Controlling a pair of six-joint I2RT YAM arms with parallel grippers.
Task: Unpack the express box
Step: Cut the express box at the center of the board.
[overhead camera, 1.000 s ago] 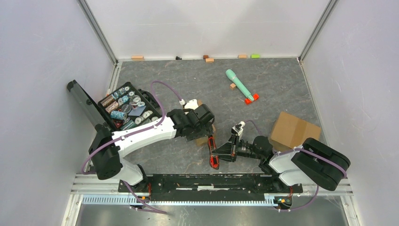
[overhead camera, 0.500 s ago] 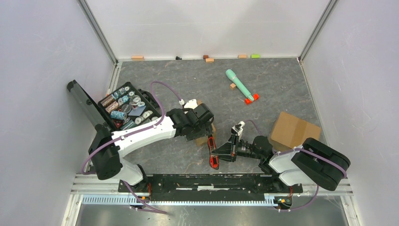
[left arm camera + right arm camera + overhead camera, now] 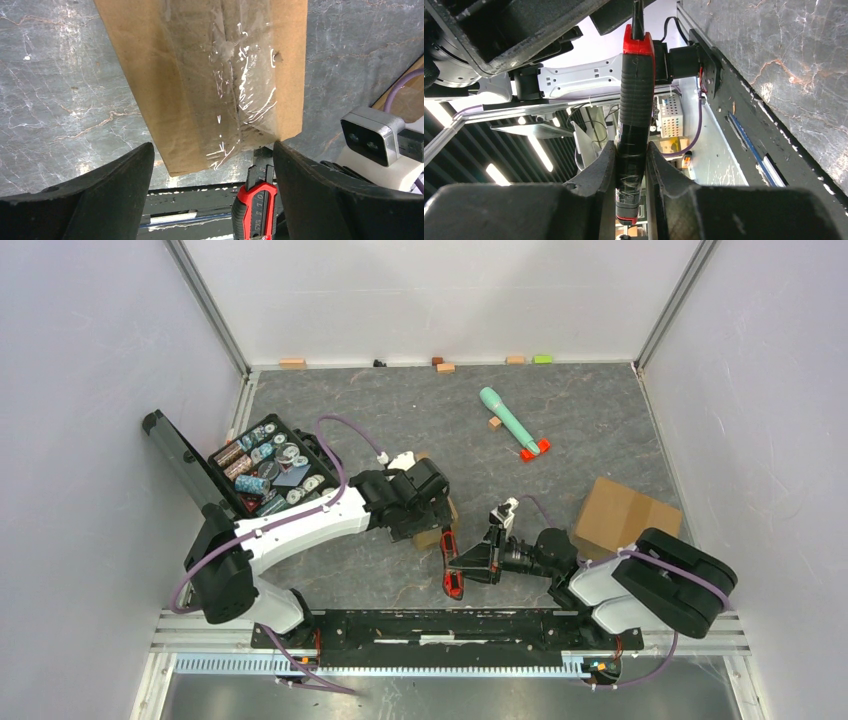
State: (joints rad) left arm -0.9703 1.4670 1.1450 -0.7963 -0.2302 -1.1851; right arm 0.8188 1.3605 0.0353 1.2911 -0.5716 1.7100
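The taped box (image 3: 210, 75) sits mid-tabletop (image 3: 400, 410). From it, the knife (image 3: 451, 565) is close at 5 o'clock, a second box (image 3: 625, 515) at 3, the open case (image 3: 270, 468) at 10, and the pen-shaped tool (image 3: 510, 420) at 1.

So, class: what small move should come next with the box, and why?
Probably close the left gripper on the box to steady it. Its fingers stand open on either side of the box, apart from it, while the right gripper clamps the knife, its tip near the box's taped edge. A loose box would likely slide under the blade.
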